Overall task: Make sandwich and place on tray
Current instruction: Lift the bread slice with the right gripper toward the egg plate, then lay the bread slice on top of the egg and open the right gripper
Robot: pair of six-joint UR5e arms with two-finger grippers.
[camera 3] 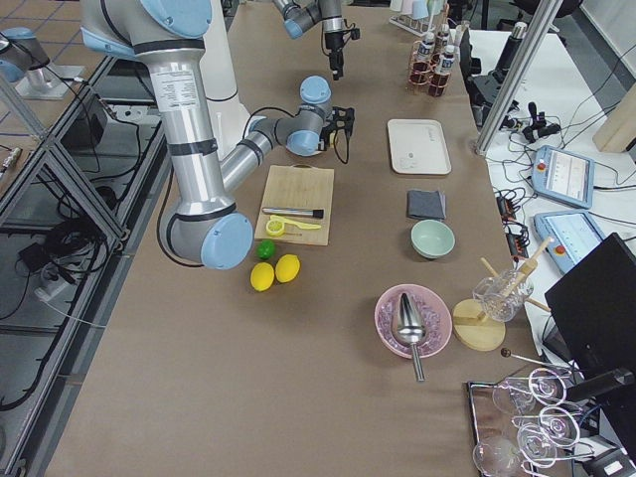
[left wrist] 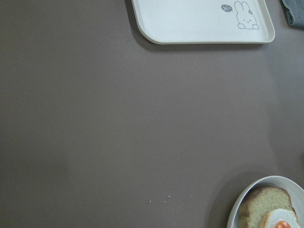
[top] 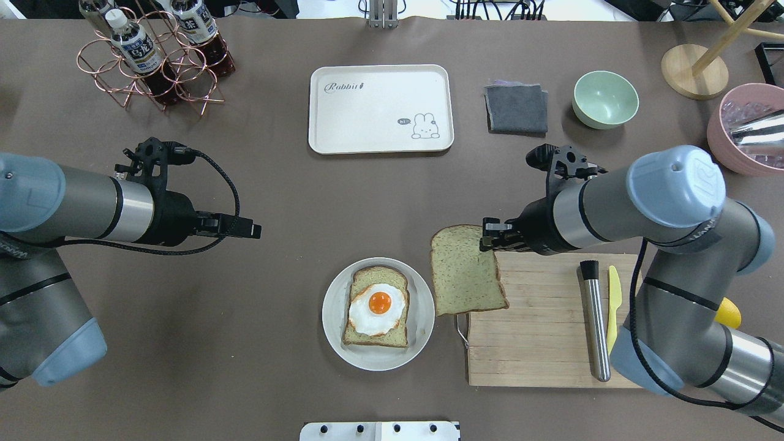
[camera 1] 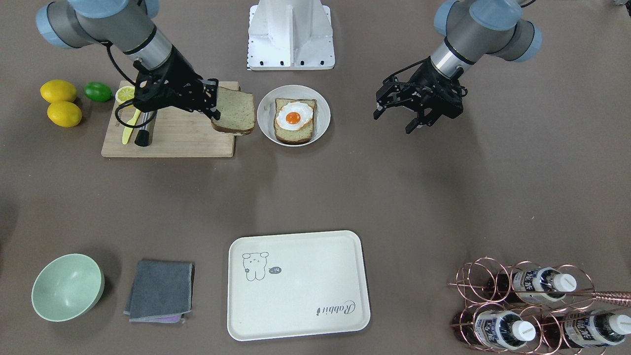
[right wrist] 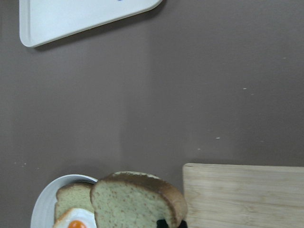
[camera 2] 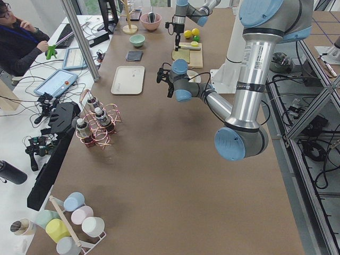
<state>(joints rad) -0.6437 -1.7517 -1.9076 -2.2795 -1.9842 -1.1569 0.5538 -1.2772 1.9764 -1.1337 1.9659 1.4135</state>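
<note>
One square slice of speckled brown bread with a dark crust hangs pinched by its far corner in the right gripper. In the overhead view it overhangs the 9 o'clock edge of the pale wooden cutting board. The other bread slice lies flat in the round white plate and carries the white-and-orange fried egg. From the held slice the plate sits just beside it at about 8 o'clock. Both slices point their rounded tops roughly toward 12 o'clock, so a short sideways carry with little turning looks enough to close the sandwich. The right arm is plainly the nearer. The left gripper hovers with fingers spread, holding nothing, well apart at 9 o'clock. The cream-white rounded-rectangle plastic tray lies at 12 o'clock from the plate, with no bread on it yet.
</note>
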